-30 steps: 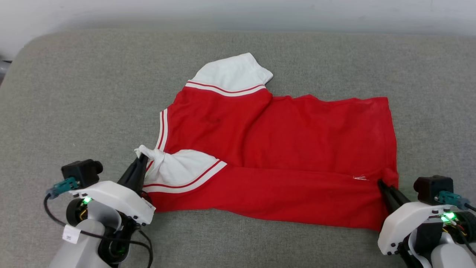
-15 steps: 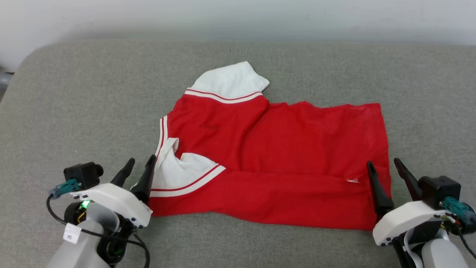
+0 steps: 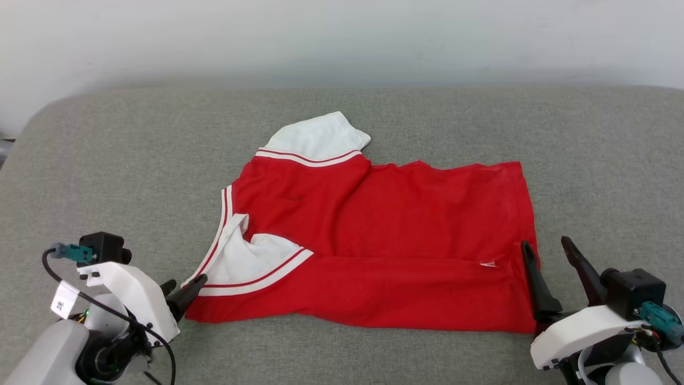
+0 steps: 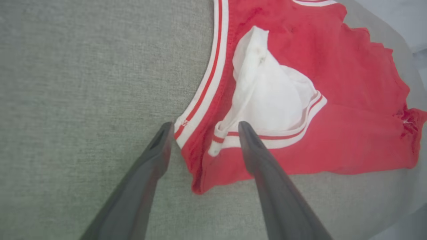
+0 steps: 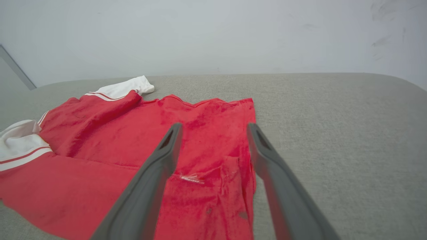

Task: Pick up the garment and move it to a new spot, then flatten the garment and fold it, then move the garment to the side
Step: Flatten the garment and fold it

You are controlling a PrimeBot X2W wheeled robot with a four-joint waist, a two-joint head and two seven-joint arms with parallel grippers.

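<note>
**On a grey cushion, open grippers flank a part-folded red shirt**

The left gripper and right gripper gape wide and empty at the garment's two near corners. Tips this close could snag cloth on lifting and undo the fold. The garment lies mid-cushion, plain red side up, near edge folded over, one white sleeve bunched, the other flat.

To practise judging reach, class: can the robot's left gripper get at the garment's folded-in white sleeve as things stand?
Probably yes. The left gripper stands open at the corner of the garment, the white sleeve lies just past its fingertips, and nothing covers it.
</note>
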